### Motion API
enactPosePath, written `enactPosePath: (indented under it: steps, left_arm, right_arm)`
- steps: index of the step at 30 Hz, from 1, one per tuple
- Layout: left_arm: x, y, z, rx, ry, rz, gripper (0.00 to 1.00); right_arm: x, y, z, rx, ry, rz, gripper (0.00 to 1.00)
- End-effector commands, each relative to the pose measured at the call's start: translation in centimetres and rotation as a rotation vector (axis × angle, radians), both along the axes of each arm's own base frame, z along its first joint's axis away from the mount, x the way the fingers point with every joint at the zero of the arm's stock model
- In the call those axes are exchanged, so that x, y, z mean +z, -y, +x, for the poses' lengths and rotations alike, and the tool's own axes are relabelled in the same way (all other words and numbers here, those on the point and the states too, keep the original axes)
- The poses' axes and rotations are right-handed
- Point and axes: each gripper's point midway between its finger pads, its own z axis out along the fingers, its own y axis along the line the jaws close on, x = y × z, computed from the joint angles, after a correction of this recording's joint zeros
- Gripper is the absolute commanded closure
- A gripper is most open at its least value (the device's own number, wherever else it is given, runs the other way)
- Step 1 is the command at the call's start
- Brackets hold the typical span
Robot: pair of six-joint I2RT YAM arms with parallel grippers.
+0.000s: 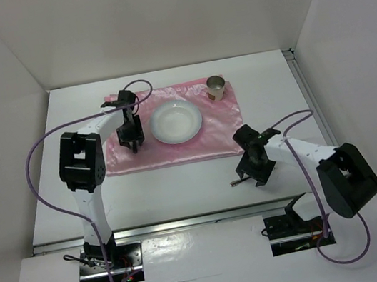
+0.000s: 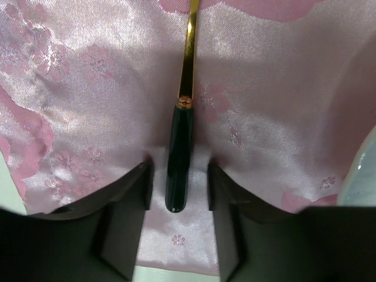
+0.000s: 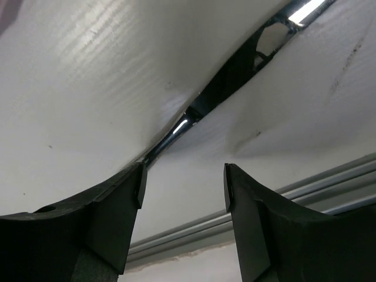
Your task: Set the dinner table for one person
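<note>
The bench (image 1: 181, 185), a large white slab with metal rails, is spread out ahead of both arm bases. It is judged stiff, heavy and fixed, so no hold is to be taken of it. Its smooth top is likely to let things slide.

One pink satin cloth (image 1: 176, 154), soft and probably slippery, is laid toward the far edge, midway between the side edges. On it are counted one white plate (image 1: 176, 121), one cup (image 1: 216, 88) at the cloth's far right corner, and one utensil (image 2: 179, 158) left of the plate. The utensil would best be held by its dark handle, not by the thin gold shank.

The left jaws are parted astride that handle, with a gap showing on each side. The right jaws, over bare bench nearer the near edge and right of the middle, are parted with nothing between them.
</note>
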Motion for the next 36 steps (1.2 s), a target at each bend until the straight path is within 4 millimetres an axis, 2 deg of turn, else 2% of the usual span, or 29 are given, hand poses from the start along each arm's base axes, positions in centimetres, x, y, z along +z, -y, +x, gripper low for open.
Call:
enactPosePath:
  steps: [1, 3, 4, 7, 13, 15, 17, 18, 19, 21, 27, 32, 34, 36]
  left_arm:
    - [0.7, 0.3, -0.5, 0.008, -0.014, -0.008, 0.39]
    - [1.6, -0.1, -0.5, 0.014, 0.003, 0.011, 0.31]
    - [2.0, -0.1, -0.5, 0.014, 0.012, 0.009, 0.18]
    - [3.7, -0.2, -0.5, 0.017, 0.044, 0.01, 0.0]
    - [7.7, -0.2, -0.6, 0.034, 0.111, 0.007, 0.0]
    - [9.7, -0.2, -0.4, 0.048, 0.159, 0.0, 0.0]
    - [11.2, -0.4, -0.3, 0.052, 0.189, 0.001, 0.0]
    - [12.8, -0.4, 0.2, 0.056, 0.232, -0.002, 0.0]
    - [13.1, -0.5, -0.1, 0.056, 0.221, 0.001, 0.0]
    - [15.1, -0.5, 0.1, 0.057, 0.265, -0.011, 0.0]
    - [16.8, -0.1, 0.0, 0.058, 0.304, -0.045, 0.0]
    - [17.9, -0.2, -0.5, 0.058, 0.325, -0.051, 0.0]
    - [18.4, -0.2, -0.6, 0.058, 0.336, -0.054, 0.0]
    - [18.5, 0.4, -0.5, 0.046, 0.339, -0.082, 0.0]
  right_arm:
    - [1.0, -0.6, 3.4, -0.044, 0.117, -0.016, 0.34]
    - [1.1, -0.6, 4.0, -0.046, 0.133, -0.025, 0.34]
    - [0.9, -0.4, 4.0, -0.048, 0.129, -0.038, 0.35]
    - [0.6, -0.4, 4.4, -0.061, 0.134, -0.043, 0.35]
    - [-0.8, 0.1, 3.2, -0.1, 0.089, -0.062, 0.43]
    - [-0.8, 0.1, 3.2, -0.109, 0.09, -0.06, 0.49]
    - [-1.0, 0.2, 3.1, -0.108, 0.081, -0.066, 0.5]
    - [-1.3, 0.4, 3.1, -0.117, 0.069, -0.073, 0.51]
    - [-1.3, 0.3, 3.4, -0.126, 0.069, -0.072, 0.54]
    - [-1.9, 0.6, 2.8, -0.139, 0.034, -0.091, 0.57]
    - [-2.6, 0.8, 2.5, -0.166, -0.006, -0.089, 0.58]
    - [-3.1, 1.3, 2.5, -0.17, -0.013, -0.08, 0.74]
    - [-2.8, 1.2, 2.6, -0.171, -0.003, -0.075, 0.77]
    - [-2.1, 1.3, 2.8, -0.186, 0.027, -0.07, 0.84]
